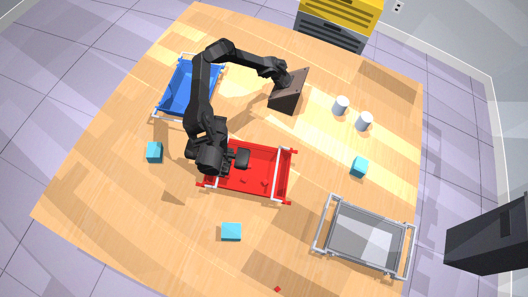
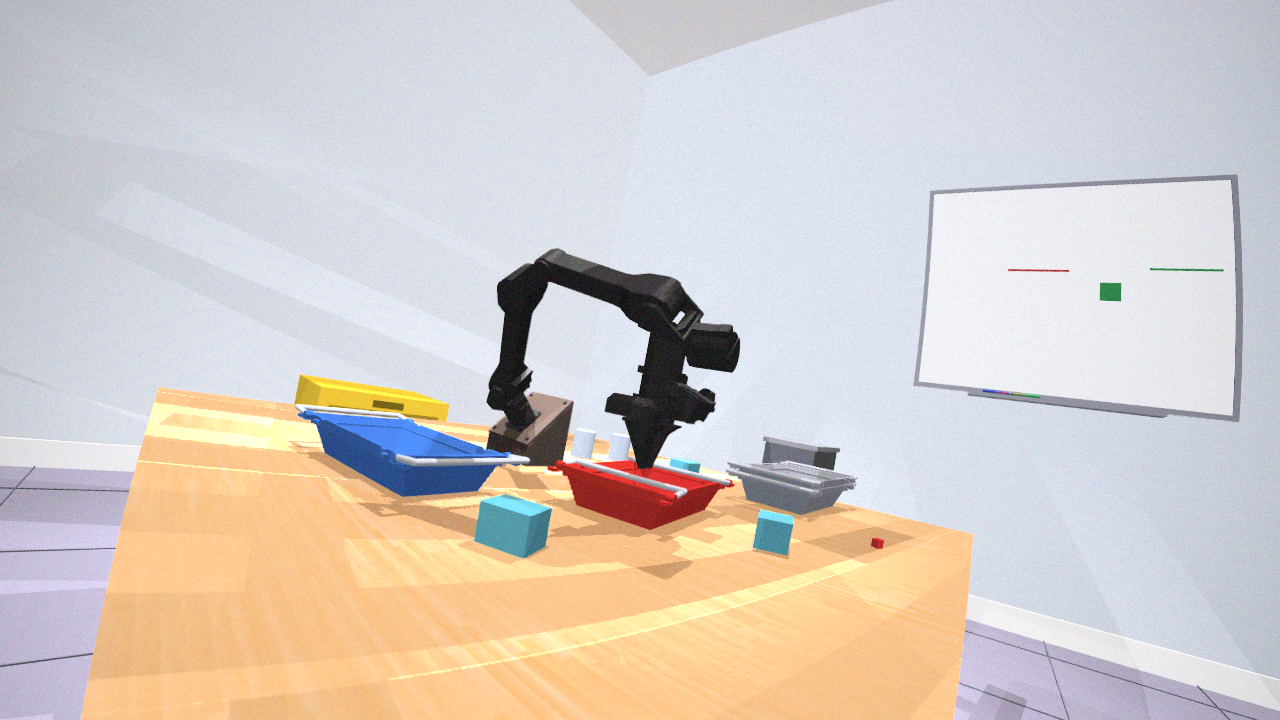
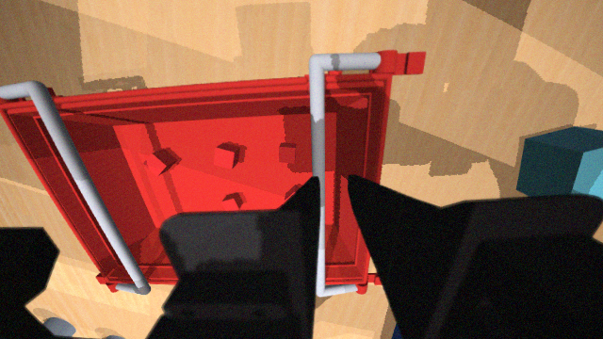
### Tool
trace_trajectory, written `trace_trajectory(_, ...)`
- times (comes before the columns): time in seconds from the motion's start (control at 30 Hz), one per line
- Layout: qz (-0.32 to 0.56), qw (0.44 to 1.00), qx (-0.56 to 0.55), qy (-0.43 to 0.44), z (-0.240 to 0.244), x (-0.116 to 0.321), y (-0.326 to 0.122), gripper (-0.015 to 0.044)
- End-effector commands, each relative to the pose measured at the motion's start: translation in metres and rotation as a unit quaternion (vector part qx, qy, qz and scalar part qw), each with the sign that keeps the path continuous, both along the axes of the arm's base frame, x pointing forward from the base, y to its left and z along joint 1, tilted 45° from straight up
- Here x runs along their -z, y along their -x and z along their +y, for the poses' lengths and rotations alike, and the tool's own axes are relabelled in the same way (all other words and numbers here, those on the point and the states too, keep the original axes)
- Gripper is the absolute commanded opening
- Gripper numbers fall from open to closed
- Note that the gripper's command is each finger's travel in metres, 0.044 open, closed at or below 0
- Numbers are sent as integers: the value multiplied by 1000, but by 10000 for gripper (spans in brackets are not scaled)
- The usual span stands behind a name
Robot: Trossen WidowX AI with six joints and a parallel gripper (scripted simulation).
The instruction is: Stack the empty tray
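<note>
The red tray (image 1: 285,177) (image 2: 617,505) (image 3: 212,88) holds several small red blocks (image 1: 264,182) (image 3: 225,156). Its far bar (image 1: 276,173) (image 3: 82,179) lies across the top near one end. Its other bar (image 2: 626,480) (image 3: 318,141) also lies inward across the top at the opposite end. My gripper (image 2: 644,463) (image 3: 333,183) is slightly open, fingertips low at this second bar, which passes between the fingers beside one tip; no firm grip shows. A grey tray (image 1: 333,227) (image 2: 787,495) stands empty, bars out over its ends. A blue tray (image 1: 175,79) (image 2: 393,474) also looks empty, bars out.
Cyan blocks (image 1: 154,152) (image 1: 231,231) (image 1: 359,166) stand around the red tray. Two white cylinders (image 1: 340,106) (image 1: 364,121) stand near the arm's base (image 1: 286,101). A loose red block (image 1: 277,289) (image 2: 877,542) lies near the table edge.
</note>
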State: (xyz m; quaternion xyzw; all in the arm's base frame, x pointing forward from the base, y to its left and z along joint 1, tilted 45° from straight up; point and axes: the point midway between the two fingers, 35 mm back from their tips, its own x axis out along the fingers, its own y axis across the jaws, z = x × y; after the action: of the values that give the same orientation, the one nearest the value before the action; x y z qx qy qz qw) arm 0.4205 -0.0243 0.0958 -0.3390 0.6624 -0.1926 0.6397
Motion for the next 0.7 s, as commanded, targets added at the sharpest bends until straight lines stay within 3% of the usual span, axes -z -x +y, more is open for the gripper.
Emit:
trace_trajectory(0.0, -4, 1000, 1, 2, 10, -14, 0, 84)
trace_trajectory(0.67, -3, 1000, -2, 0, 6, -7, -1, 84)
